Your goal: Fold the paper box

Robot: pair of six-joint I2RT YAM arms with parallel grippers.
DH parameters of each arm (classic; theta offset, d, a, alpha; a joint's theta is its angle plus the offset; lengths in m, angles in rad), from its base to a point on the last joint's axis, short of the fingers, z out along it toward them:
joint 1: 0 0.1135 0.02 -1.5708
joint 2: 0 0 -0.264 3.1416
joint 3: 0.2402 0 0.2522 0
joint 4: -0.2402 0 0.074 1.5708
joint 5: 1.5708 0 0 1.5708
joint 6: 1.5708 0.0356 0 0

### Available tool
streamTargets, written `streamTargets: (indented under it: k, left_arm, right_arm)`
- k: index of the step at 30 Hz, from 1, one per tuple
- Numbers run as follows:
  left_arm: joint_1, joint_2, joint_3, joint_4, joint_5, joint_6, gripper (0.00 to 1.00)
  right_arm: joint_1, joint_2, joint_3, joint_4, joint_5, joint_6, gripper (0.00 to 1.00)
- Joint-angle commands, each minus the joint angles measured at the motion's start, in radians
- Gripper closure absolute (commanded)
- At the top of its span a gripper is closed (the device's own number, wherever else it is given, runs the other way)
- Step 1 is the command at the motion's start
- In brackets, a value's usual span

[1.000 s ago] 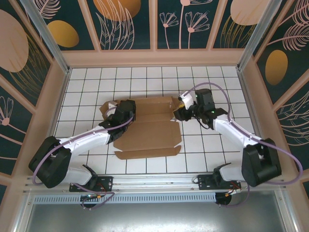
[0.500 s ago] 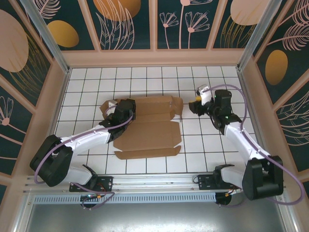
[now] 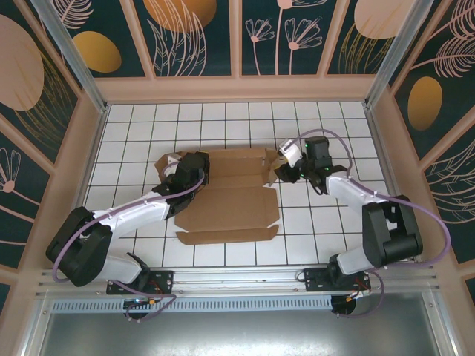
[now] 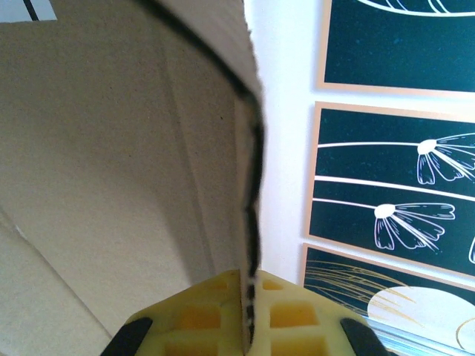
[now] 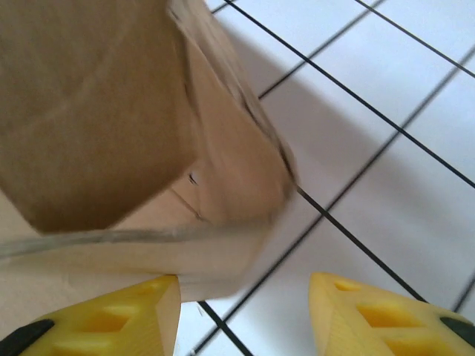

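Note:
The paper box (image 3: pixel 230 196) lies as a brown die-cut sheet in the middle of the tiled table, its far panels partly raised. My left gripper (image 3: pixel 185 167) is at the sheet's left end, shut on a raised cardboard edge (image 4: pixel 249 222) that runs straight between the yellow fingers (image 4: pixel 200 319). My right gripper (image 3: pixel 286 169) sits at the sheet's right end. In the right wrist view its jaws stand open, the gripper (image 5: pixel 245 311) over white tile just beside a raised corner flap (image 5: pixel 223 178). The left finger (image 5: pixel 111 322) lies under or against the flap's lower edge.
The white gridded table (image 3: pixel 326 230) is fenced by peach walls with dark floral panels (image 3: pixel 193 37). Purple cables (image 3: pixel 349 148) loop from both arms. Open tile lies behind and to the right of the sheet.
The right arm swung out to the right away from the sheet, then came back to its right end. The left gripper and the sheet stayed put.

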Motion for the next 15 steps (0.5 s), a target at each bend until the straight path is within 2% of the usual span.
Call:
streamTargets:
  k: [1, 9, 15]
  left_arm:
    - [0.001, 0.012, -0.011, -0.075, 0.036, 0.013, 1.00]
    - [0.002, 0.014, -0.015, -0.068, 0.045, 0.018, 1.00]
    - [0.001, 0.026, -0.016, -0.056, 0.052, 0.020, 1.00]
  right_arm:
    - [0.034, 0.037, 0.071, -0.003, -0.047, -0.022, 0.51]
    - [0.097, 0.044, 0.112, -0.051, -0.111, -0.015, 0.49]
    - [0.116, 0.014, 0.083, -0.053, -0.073, -0.001, 0.49]
